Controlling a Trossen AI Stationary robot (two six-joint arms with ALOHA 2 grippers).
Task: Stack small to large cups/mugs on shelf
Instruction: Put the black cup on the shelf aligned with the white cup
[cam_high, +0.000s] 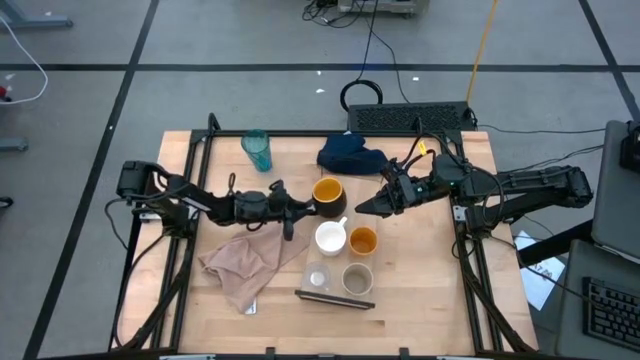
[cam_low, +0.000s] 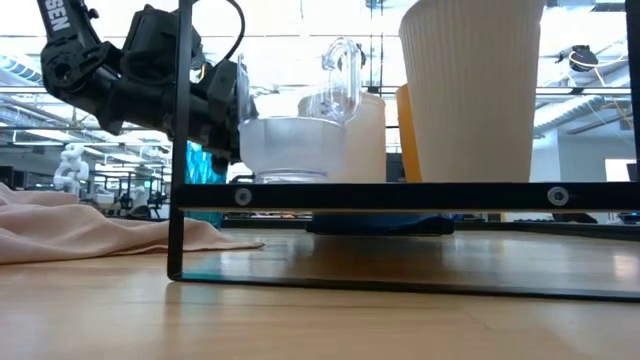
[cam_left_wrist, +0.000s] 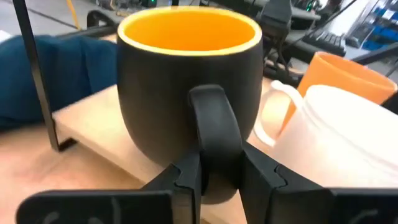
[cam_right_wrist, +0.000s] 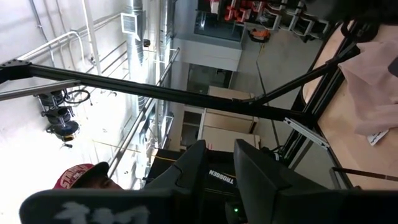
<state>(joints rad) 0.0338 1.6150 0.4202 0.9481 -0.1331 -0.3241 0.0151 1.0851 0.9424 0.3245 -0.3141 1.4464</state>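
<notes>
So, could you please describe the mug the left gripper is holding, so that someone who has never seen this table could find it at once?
Start at the long pale shelf lying across the wooden table. At its far end, nearest the blue cloth, stands the dark mug, its handle pinched by the left gripper. Unlike the white mug and orange cup beside it, it is black outside and yellow inside.

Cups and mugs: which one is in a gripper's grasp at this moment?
The dark yellow-lined mug. The left gripper is closed on its handle at the shelf's far end. The white mug, orange cup, beige cup, clear cup and teal tumbler stand untouched.
</notes>
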